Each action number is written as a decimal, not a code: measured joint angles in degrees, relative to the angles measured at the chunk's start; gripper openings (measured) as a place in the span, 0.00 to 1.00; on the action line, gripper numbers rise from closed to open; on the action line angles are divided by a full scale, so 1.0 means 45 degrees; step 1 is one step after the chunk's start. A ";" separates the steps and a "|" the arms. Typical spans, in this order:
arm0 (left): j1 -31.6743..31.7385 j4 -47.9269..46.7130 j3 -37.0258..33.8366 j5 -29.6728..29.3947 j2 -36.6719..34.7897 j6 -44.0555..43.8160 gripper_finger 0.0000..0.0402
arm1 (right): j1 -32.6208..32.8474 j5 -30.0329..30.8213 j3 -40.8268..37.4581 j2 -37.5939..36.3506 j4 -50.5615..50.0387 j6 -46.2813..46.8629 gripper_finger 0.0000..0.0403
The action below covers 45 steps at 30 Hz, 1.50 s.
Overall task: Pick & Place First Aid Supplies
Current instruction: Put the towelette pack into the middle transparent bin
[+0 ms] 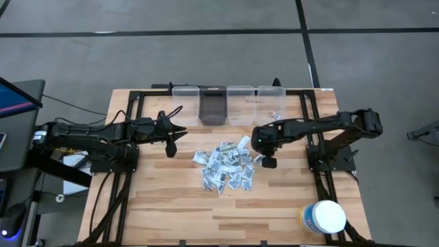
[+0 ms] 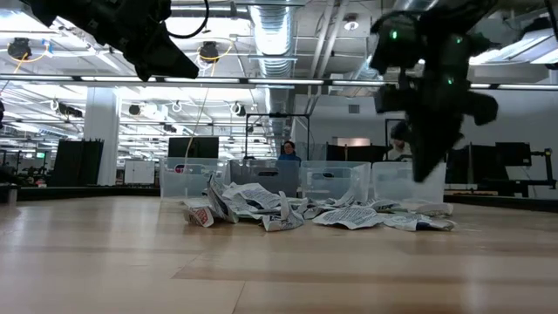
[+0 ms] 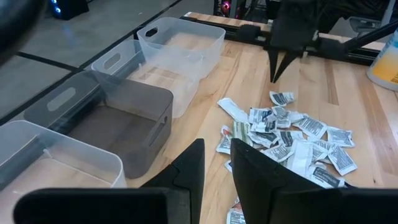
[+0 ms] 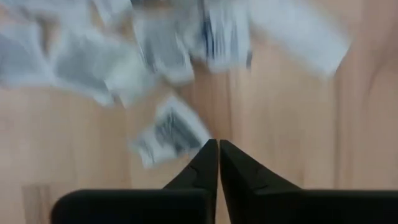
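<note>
Right tool (image 1: 268, 162) clenched empty just above the table (image 1: 164, 206) at the edge of the packet pile (image 1: 225, 168); descending shut risks scattering packets; left tool (image 1: 171, 144), part-spread and empty, waits aside.

Things: first aid supplies (image 1: 225, 167); many small flat white-grey paper packets, some with dark or blue print, a few with red
Pose: lying flat or crumpled, overlapping in a loose heap (image 2: 288, 209); edges of some curl up
Place: middle of the wooden table, just near of the row of bins
Outliers: one longer pale strip (image 3: 234, 110) at the heap's far edge; one packet (image 3: 282, 98) apart at the right end; one packet (image 4: 169, 129) alone on bare wood
</note>
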 joint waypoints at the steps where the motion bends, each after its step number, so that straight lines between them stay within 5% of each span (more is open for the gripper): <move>1: 0.0000 0.0000 0.0000 0.0000 0.0000 0.0000 0.19 | 0.0019 0.0000 0.0004 0.0237 -0.0042 0.0020 0.06; 15: 0.0000 -0.0034 0.0000 0.0097 0.0000 0.0000 0.19 | 0.0370 -0.0296 0.0083 0.2597 0.0871 0.0628 0.29; 23: 0.0003 -0.0039 0.0000 0.0097 0.0000 -0.0001 0.19 | 0.0316 -0.0358 0.0017 0.1981 0.0771 0.0635 0.03; 34: 0.0005 -0.0010 0.0000 0.0029 -0.0003 -0.0004 0.19 | -0.0297 -0.0268 0.0810 -0.0042 0.0659 0.0588 0.00; 45: 0.0005 0.0068 0.0000 -0.0005 0.0000 0.0000 0.19 | -0.1926 0.1233 0.2995 -0.0711 0.0728 -0.0642 0.00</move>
